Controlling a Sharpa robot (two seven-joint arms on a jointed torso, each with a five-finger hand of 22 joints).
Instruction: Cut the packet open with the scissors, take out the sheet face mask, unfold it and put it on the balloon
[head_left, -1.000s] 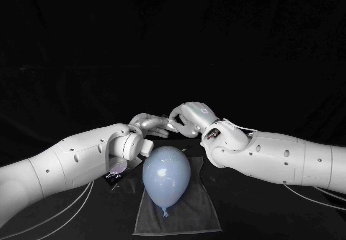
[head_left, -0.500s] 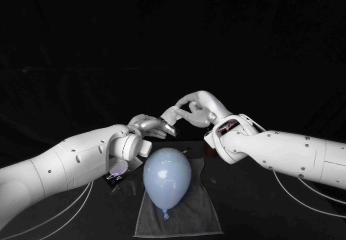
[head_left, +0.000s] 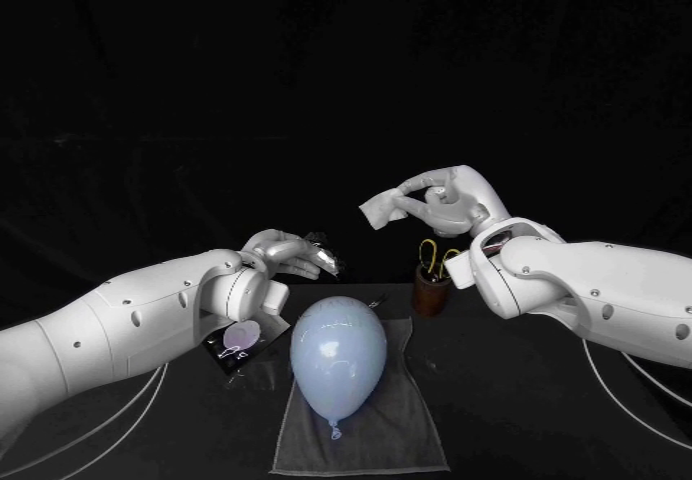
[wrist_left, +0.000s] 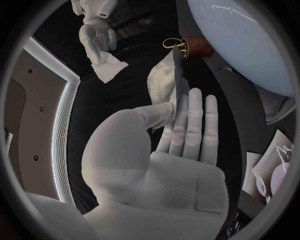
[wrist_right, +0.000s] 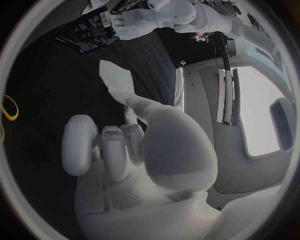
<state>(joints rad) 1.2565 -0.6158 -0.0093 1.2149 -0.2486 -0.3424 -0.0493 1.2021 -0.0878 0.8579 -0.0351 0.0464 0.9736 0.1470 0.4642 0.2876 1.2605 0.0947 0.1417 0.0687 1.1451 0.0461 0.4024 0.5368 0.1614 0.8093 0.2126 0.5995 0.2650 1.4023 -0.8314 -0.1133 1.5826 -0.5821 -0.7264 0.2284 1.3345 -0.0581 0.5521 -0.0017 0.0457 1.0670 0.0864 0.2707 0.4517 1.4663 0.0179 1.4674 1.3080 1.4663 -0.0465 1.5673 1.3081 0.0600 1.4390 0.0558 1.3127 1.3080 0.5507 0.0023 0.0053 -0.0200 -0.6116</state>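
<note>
The black table carries a grey cloth, and the pale blue balloon lies lengthwise on it, knot end toward the robot.

The left hand hangs just beyond the balloon's far end, a little to its left. Its thumb presses the silvery packet flat against straightened fingers that lie side by side. No lettering can be read on the packet's face.

The right hand is raised above and beyond the balloon's far end, to its right and well clear of it. It pinches the sheet face mask, a folded white pad, between thumb and fingertip, and its other fingers curl in beside them. The mask points toward the left hand, with a gap between them.

A brown cup stands just right of the balloon's far end, off the cloth. The scissors stand in it with their yellow handles up.

Left of the balloon, under the left arm, lies a printed black sheet with a pale oval and a white line drawing on it. In the right wrist view the packet in the left hand shows a barcode and blocks of small white text, too fine to read.
</note>
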